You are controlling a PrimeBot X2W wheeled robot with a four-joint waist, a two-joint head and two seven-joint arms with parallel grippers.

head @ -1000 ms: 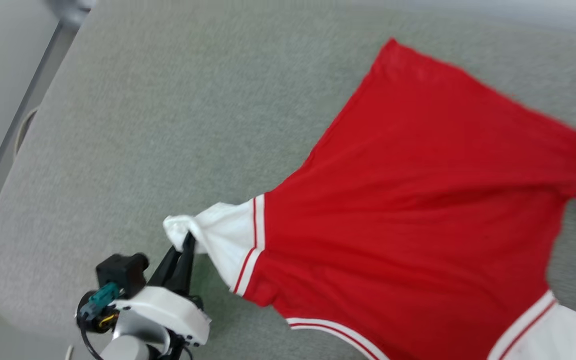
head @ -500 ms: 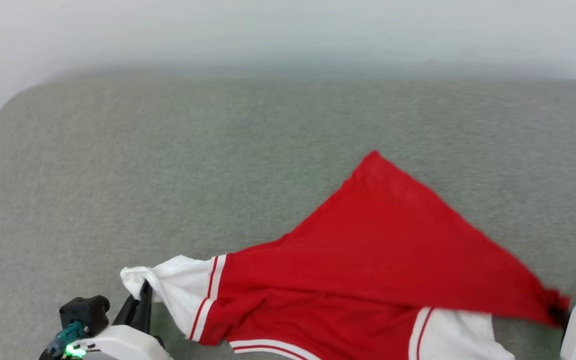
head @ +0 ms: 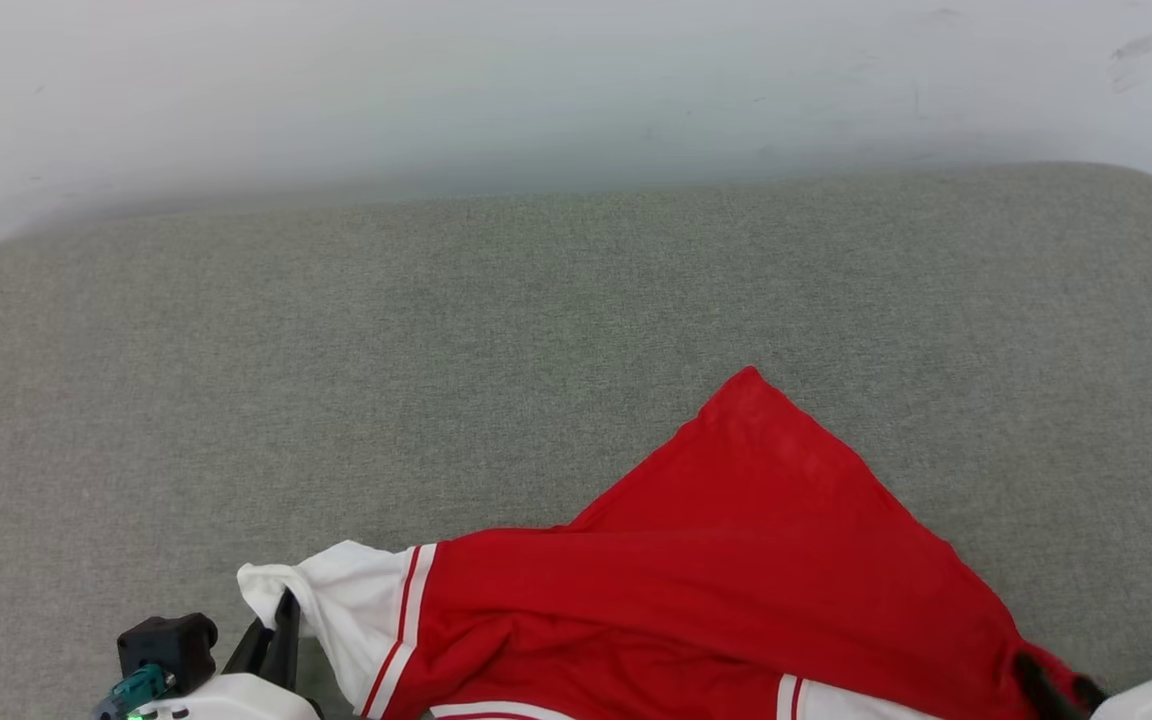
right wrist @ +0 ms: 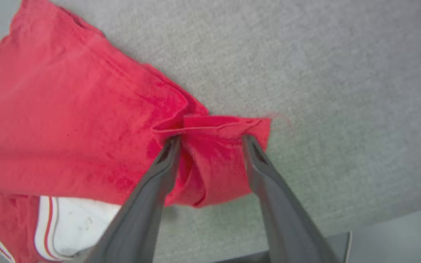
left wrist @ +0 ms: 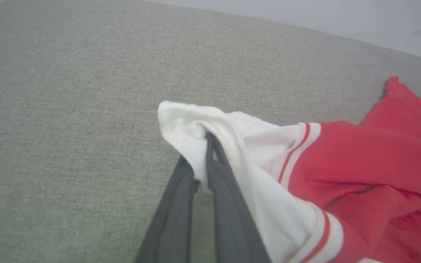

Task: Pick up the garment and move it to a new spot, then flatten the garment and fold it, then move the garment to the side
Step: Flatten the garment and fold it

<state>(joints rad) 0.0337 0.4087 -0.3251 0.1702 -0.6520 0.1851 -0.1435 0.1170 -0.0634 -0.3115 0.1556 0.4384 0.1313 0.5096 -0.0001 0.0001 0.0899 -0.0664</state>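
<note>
The garment (head: 736,560) is spread only partly on the grey cushion (head: 436,350), its white sleeve clamped by the left gripper (left wrist: 200,157), a red corner left loose between the right gripper's (right wrist: 210,140) parted jaws; flattening, folding and moving aside are judged undone.

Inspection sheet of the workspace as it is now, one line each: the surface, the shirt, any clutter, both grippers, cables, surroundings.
Surface: grey-green fabric surface with rounded corners.
Job's things: garment, red side up, rumpled and only partly spread at the near edge; no lettering in view.
Clutter: nothing seen.
Grippers: left gripper shut on the garment's white sleeve; right gripper open, its fingers either side of a bunched red corner.
Cables: teal connector on the left wrist; nothing loose seen.
Surroundings: pale wall behind the surface, faintly scuffed.
</note>
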